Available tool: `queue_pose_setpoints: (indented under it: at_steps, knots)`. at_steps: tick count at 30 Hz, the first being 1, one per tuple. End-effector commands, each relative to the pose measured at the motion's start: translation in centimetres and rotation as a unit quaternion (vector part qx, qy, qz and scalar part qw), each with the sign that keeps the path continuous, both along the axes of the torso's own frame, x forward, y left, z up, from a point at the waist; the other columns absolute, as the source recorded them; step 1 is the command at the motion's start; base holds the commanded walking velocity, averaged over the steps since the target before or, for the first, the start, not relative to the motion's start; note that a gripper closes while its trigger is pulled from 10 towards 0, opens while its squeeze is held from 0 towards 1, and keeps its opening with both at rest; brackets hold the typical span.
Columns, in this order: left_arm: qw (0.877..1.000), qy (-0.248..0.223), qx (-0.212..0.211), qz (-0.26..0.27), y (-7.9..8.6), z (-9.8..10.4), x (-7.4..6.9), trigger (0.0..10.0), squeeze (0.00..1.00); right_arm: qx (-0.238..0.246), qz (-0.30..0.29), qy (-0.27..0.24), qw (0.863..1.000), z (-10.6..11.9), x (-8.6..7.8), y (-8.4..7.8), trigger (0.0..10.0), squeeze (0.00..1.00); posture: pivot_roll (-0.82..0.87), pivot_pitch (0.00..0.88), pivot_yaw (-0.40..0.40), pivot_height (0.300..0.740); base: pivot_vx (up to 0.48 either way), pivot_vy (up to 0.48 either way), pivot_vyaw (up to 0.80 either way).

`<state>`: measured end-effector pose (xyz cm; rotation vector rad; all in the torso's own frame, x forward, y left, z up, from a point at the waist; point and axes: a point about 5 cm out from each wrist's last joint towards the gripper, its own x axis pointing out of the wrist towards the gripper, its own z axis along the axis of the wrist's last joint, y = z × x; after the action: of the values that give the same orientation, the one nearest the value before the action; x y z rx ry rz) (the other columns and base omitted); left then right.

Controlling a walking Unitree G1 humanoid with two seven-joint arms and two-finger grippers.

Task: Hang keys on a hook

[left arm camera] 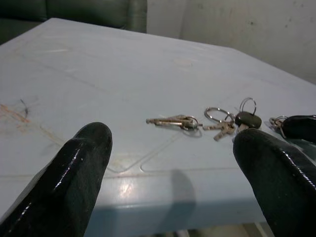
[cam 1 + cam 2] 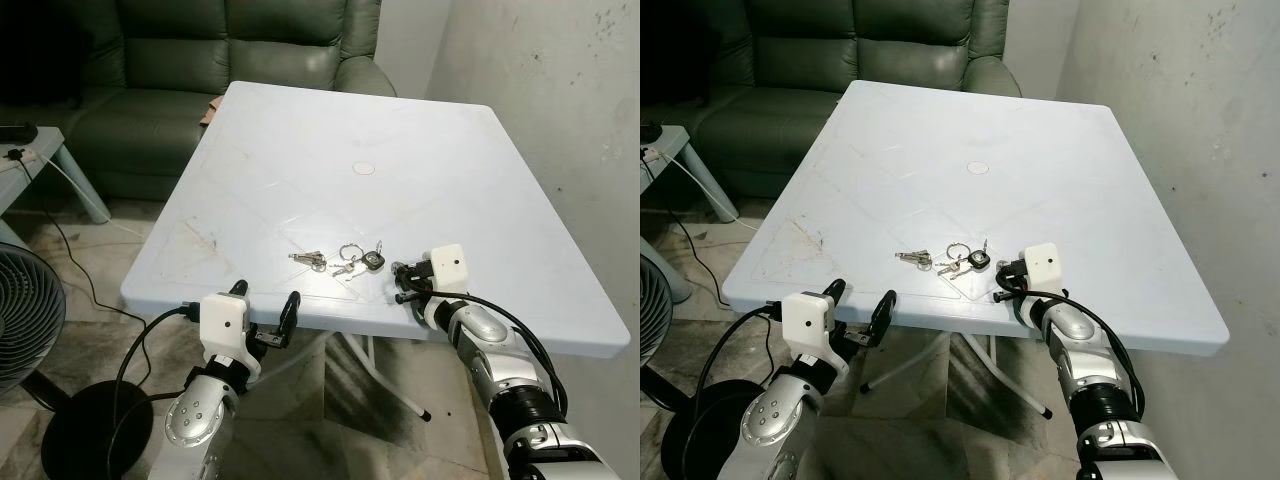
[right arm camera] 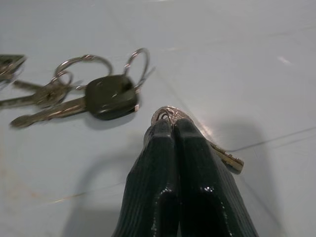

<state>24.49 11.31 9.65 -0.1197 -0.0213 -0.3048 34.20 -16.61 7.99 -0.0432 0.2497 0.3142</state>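
Pinching a small key ring (image 3: 168,114) between my right gripper's (image 3: 173,129) closed fingers, low on the white table (image 2: 480,180); other keys (image 2: 345,258) lie just beside. My left gripper (image 2: 266,304) waits open at the near edge. Thin hold: the ring could slip free when lifted.

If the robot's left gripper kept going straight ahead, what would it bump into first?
Probably nothing on the table, since the open left gripper sits just before it and above edge height. It would clear the top, and the rusty key bunch lies below its path; depth is unclear.
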Motion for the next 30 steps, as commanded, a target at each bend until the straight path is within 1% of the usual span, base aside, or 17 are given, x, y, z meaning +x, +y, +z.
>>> queue_pose_setpoints:
  at_steps: [1, 3, 5, 8, 9, 10, 13, 14, 15, 16, 19, 20, 21, 23, 26, 27, 30]
  knots:
    - [1.000, 0.000, 0.004, 0.002, -0.1, 0.1, 0.2, 10.0, 0.00, 0.000, -0.014, -0.036, 0.999, 1.7, 0.7, -0.5, 0.0, 0.00, 0.03, 0.056, -0.059, 0.732, 0.000, 0.000, 0.00]
    - [1.000, -0.002, 0.005, 0.002, 0.0, 0.2, 0.5, 10.0, 0.00, -0.001, -0.032, -0.069, 0.997, 3.0, 1.1, -0.7, 0.0, 0.00, 0.03, 0.049, -0.057, 0.732, 0.000, 0.000, 0.00]
    - [1.000, -0.004, 0.004, 0.004, 0.0, 0.3, 0.8, 10.0, 0.00, -0.018, -0.046, -0.106, 0.993, 4.2, 1.4, -0.8, 0.0, 0.00, 0.03, 0.049, -0.057, 0.732, 0.000, 0.000, 0.00]
    - [1.000, -0.010, 0.003, 0.004, 0.1, 0.6, 1.3, 10.0, 0.00, -0.008, -0.043, -0.131, 0.990, 6.1, 1.9, -0.7, 0.0, 0.00, 0.02, 0.040, -0.052, 0.732, 0.000, 0.000, 0.00]
    - [1.000, -0.013, 0.005, 0.003, 0.1, 0.7, 1.6, 10.0, 0.00, -0.004, -0.049, -0.158, 0.986, 7.6, 2.2, -0.9, 0.0, 0.00, 0.02, 0.032, -0.046, 0.732, 0.000, 0.000, 0.00]
    - [1.000, -0.015, 0.006, 0.003, 0.1, 0.8, 1.7, 10.0, 0.00, 0.001, -0.054, -0.169, 0.984, 8.3, 2.4, -1.0, 0.0, 0.00, 0.02, 0.032, -0.046, 0.732, 0.000, 0.000, 0.00]
    - [1.000, -0.019, 0.002, 0.008, 0.2, 1.1, 2.4, 10.0, 0.00, 0.023, -0.075, -0.197, 0.977, 10.4, 2.7, -1.4, 0.0, 0.00, 0.01, 0.023, -0.041, 0.732, 0.000, 0.000, 0.00]
    - [1.000, -0.019, 0.002, 0.008, 0.2, 1.1, 2.4, 10.0, 0.00, 0.023, -0.075, -0.197, 0.977, 10.4, 2.7, -1.4, 0.0, 0.00, 0.01, 0.023, -0.041, 0.732, 0.000, 0.000, 0.00]
    - [1.000, -0.023, 0.002, 0.012, 0.3, 1.3, 2.8, 10.0, 0.00, 0.034, -0.091, -0.210, 0.973, 11.1, 2.6, -1.5, 2.6, 0.00, 0.00, 0.016, -0.039, 0.732, 0.000, 0.000, 0.00]
    - [0.999, -0.029, 0.000, 0.022, 0.6, 1.7, 3.4, 10.0, 0.00, 0.058, -0.110, -0.223, 0.967, 11.6, 2.5, -1.6, 10.0, 0.00, 0.00, 0.006, -0.036, 0.732, 0.000, 0.000, 0.00]
    - [0.999, -0.032, -0.015, 0.041, 1.0, 2.4, 4.3, 10.0, 0.00, 0.106, -0.120, -0.233, 0.959, 11.8, 2.0, -1.4, 10.0, 0.00, 0.00, 0.002, -0.037, 0.732, 0.000, 0.000, 0.00]
    - [0.998, -0.036, -0.014, 0.052, 1.4, 2.8, 4.8, 10.0, 0.00, 0.123, -0.103, -0.252, 0.954, 11.8, 1.4, -1.1, 10.0, 0.00, 0.00, 0.000, -0.036, 0.732, 0.000, 0.000, 0.00]
    - [0.997, -0.037, -0.016, 0.062, 1.7, 3.1, 5.2, 10.0, 0.00, 0.127, -0.086, -0.270, 0.950, 11.6, 0.8, -0.8, 10.0, 0.00, 0.00, 0.000, -0.034, 0.732, 0.000, 0.000, 0.00]
    - [0.996, -0.040, -0.012, 0.073, 2.3, 3.6, 5.7, 10.0, 0.00, 0.127, -0.068, -0.283, 0.948, 11.0, -0.2, -0.4, 10.0, 0.00, 0.00, 0.000, -0.031, 0.732, 0.000, 0.000, 0.00]
    - [0.995, -0.061, 0.004, 0.073, 2.6, 4.3, 5.9, 10.0, 0.00, 0.130, -0.080, -0.290, 0.945, 10.5, -0.9, -0.3, 10.0, 0.00, -0.01, 0.000, -0.027, 0.732, 0.000, 0.000, 0.00]
    - [0.996, -0.065, -0.012, 0.062, 2.7, 4.6, 6.0, 10.0, 0.00, 0.123, -0.086, -0.284, 0.947, 9.9, -1.3, -0.1, 10.0, 0.00, -0.01, 0.000, -0.024, 0.732, 0.000, 0.000, 0.00]
    - [0.995, -0.067, -0.014, 0.074, 3.4, 4.9, 6.2, 10.0, 0.00, 0.128, -0.097, -0.269, 0.950, 8.9, -2.2, 0.5, 10.0, 0.00, -0.01, 0.000, -0.019, 0.732, 0.000, 0.000, 0.00]
